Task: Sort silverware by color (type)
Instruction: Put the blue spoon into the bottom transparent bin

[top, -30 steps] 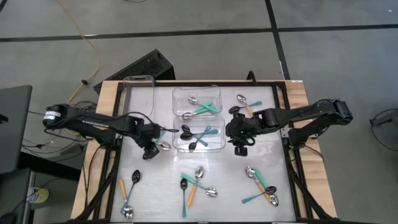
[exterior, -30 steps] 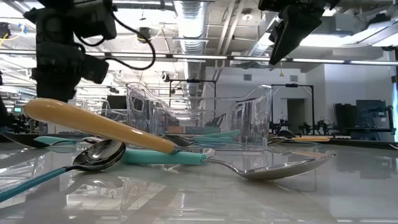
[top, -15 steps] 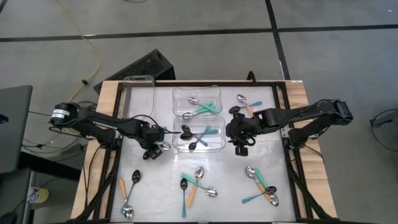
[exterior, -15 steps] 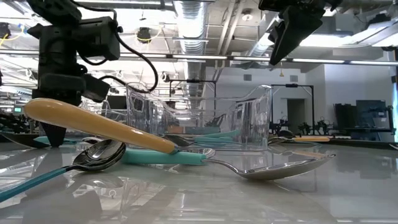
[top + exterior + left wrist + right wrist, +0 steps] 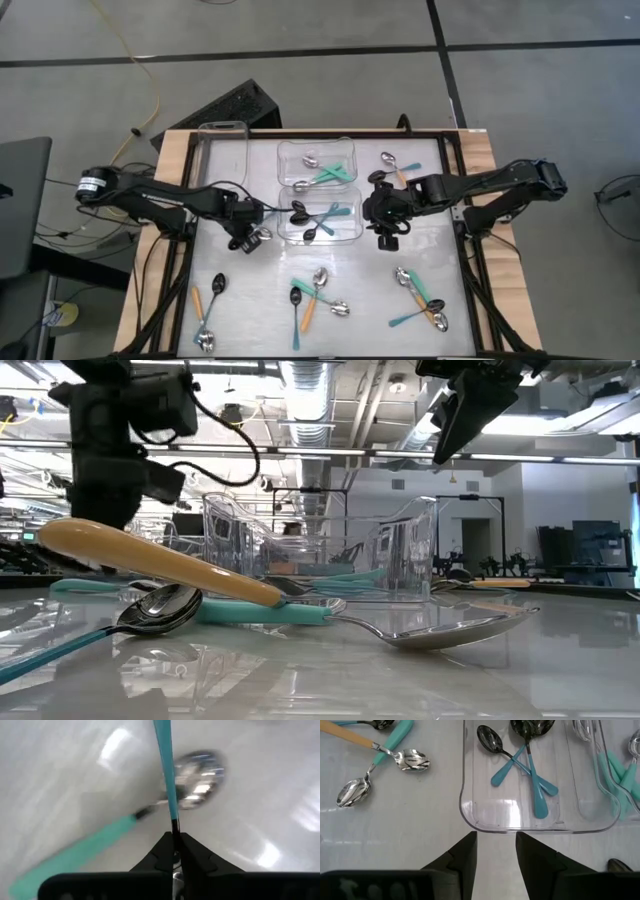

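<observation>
- Left gripper (image 5: pixel 250 238) low over the bench (image 5: pixel 260 330), just left of the near tub (image 5: pixel 352 232); jaws clenched on a teal-handled spoon (image 5: pixel 168 770), the thin handle pinched edge-on between the fingers (image 5: pixel 165 851); probably gripped so to lift it off the flat glossy surface.
- Beneath the held handle, a silver-bowled spoon (image 5: pixel 197 779) with teal handle, lying on the bench; whether touching the held one, cannot tell.
- Right gripper (image 5: pixel 495 851) hovering just right of the near tub, jaws parted and empty; seemingly parked there clear of the left arm's working space.
- Near tub holding black-bowled teal spoons (image 5: pixel 520 755), crossed over each other; far tub (image 5: pixel 350 150) holding silver-bowled teal ones (image 5: pixel 325 172); sorted by bowl colour, so judged.
- Third tub (image 5: pixel 222 131) at the far left corner, apparently without spoons.
- Loose spoons remaining: a mixed pile (image 5: pixel 318 292) at the near middle, another (image 5: pixel 422 300) near right, two (image 5: pixel 205 310) near left, two (image 5: pixel 392 163) far right; task judged well short of done.
</observation>
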Controlling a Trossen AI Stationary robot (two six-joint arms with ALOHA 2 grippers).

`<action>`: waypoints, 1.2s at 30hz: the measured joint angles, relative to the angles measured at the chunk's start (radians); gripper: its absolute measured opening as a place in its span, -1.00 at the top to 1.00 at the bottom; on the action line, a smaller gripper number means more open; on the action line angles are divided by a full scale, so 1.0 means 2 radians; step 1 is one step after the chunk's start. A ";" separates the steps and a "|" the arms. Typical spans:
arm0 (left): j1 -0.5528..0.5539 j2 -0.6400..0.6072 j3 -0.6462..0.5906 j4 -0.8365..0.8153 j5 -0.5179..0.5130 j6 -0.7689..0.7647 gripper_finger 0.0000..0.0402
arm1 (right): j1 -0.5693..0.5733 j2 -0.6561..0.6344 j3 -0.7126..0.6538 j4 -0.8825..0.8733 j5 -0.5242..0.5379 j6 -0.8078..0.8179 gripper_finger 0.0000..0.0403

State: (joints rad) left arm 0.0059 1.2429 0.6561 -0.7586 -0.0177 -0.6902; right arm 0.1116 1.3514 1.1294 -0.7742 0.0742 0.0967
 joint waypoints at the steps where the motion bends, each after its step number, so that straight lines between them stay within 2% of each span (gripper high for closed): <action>1: 0.000 -0.009 0.008 -0.003 0.009 0.001 0.98 | 0.000 0.000 0.000 0.000 0.000 0.000 0.22; 4: 0.000 -0.038 0.036 -0.044 0.007 0.006 0.98 | 0.000 0.000 0.000 0.000 0.000 0.004 0.22; 11: 0.001 -0.087 0.121 -0.113 -0.071 0.032 1.00 | 0.000 0.000 0.000 -0.002 0.000 0.004 0.22; 14: 0.001 -0.089 0.158 -0.103 -0.107 0.078 1.00 | 0.000 0.000 0.000 -0.002 0.000 0.004 0.22; 17: 0.008 -0.073 0.182 -0.038 -0.128 0.154 1.00 | 0.000 0.000 0.000 -0.002 0.000 0.004 0.22; 19: 0.020 -0.051 0.185 0.026 -0.104 0.213 1.00 | 0.000 0.000 0.000 -0.002 0.000 0.004 0.22; 22: 0.040 0.003 0.186 0.123 -0.023 0.291 1.00 | 0.000 0.000 0.000 -0.002 0.000 0.010 0.22; 24: 0.051 0.048 0.196 0.152 0.028 0.342 1.00 | 0.002 0.000 0.000 -0.004 0.000 0.017 0.22; 27: 0.060 0.119 0.240 0.146 0.059 0.396 1.00 | 0.003 0.000 0.000 -0.021 0.000 0.018 0.22; 32: 0.065 0.225 0.317 0.091 0.068 0.442 1.00 | 0.003 0.000 0.000 -0.086 0.003 0.053 0.22; 36: 0.065 0.280 0.361 0.047 0.074 0.468 1.00 | 0.009 0.000 0.000 -0.111 0.004 0.082 0.22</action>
State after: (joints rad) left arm 0.1349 1.8029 1.3777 -0.6644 0.1308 0.2462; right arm 0.1287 1.3514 1.1290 -0.9957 0.0821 0.2612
